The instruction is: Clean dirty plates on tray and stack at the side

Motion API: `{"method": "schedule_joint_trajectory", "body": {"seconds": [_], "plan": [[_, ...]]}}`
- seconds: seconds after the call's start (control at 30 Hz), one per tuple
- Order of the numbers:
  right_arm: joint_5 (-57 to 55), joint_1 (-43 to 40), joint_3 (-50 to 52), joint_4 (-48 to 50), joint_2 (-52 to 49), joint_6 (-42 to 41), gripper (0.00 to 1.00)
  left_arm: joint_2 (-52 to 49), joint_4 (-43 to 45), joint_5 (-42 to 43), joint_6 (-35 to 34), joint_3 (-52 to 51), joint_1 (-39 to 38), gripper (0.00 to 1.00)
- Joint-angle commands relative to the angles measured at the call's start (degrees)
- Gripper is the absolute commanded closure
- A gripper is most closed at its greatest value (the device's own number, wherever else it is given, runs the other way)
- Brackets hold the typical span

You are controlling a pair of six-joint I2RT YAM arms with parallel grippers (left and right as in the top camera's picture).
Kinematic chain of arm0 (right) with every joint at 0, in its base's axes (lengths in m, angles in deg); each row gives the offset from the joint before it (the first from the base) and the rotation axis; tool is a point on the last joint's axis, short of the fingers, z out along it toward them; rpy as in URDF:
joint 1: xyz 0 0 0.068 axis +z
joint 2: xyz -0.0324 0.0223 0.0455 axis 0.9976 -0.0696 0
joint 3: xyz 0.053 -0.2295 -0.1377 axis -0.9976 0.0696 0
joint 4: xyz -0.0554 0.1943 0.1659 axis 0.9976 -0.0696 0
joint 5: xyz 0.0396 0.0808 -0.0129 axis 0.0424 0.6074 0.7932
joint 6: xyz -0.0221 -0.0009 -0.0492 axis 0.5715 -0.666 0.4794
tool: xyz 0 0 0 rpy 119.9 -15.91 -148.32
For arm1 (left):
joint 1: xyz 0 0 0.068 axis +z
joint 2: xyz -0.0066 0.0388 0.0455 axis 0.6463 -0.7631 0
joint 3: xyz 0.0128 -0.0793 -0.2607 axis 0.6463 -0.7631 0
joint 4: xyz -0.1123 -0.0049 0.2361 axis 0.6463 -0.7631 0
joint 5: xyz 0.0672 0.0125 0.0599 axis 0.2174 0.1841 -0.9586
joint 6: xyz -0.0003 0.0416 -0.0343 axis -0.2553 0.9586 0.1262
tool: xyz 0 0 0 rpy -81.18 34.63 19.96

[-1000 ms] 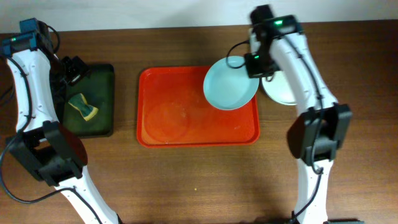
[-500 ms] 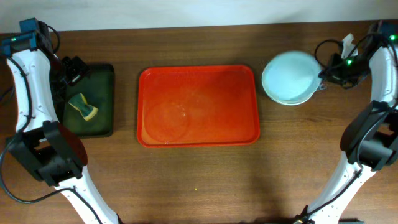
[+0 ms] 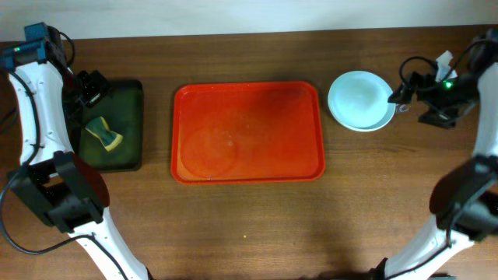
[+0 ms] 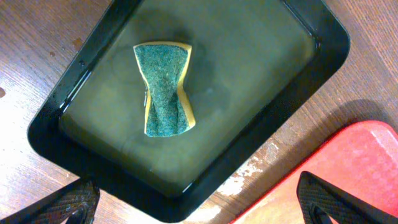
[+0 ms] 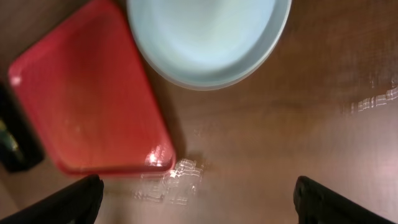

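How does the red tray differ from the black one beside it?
The red tray is larger than the black tray. The red tray carries nothing; the black tray holds a green-and-yellow sponge. Both are rectangles with rounded corners and raised rims.

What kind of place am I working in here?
Probably a lab bench staged as a dishwashing station: wooden table, red-orange tray, stacked plates, and a sponge sitting in a black tray.
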Motion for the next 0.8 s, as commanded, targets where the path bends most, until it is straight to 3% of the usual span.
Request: {"method": "schedule_joint_trajectory", "body": {"seconds": [0.0,0.1,0.23,0.33,0.43,0.57,0.63,0.77], "plan": [[0.61,1.46,-0.96,-4.39,7.85,1.88,0.01,0.11,-0.04,0.59,0.35,0.61,0.42,0.01],[0.87,6.29,-0.96,-10.27,16.57,5.90,0.02,0.11,-0.04,0.59,0.35,0.61,0.42,0.00],[0.79,21.44,3.04,-10.25,28.72,5.70,0.02,0.11,-0.04,0.59,0.35,0.61,0.42,0.01],[0.42,32.72,5.57,-10.27,32.15,5.66,0.02,0.11,-0.04,0.59,0.35,0.61,0.42,0.01],[0.39,38.99,5.57,-10.25,31.65,5.68,0.01,0.11,-0.04,0.59,0.35,0.61,0.42,0.01],[0.52,40.68,5.60,-10.27,32.02,5.18,0.02,0.11,-0.04,0.59,0.35,0.61,0.42,0.00],[-1.57,40.68,6.82,-10.27,34.32,-2.51,0.02,0.11,-0.04,0.59,0.35,0.61,0.42,0.01],[-1.55,40.68,18.62,-9.73,43.17,-3.32,0.02,0.11,-0.04,0.59,0.35,0.61,0.42,0.01]]}}
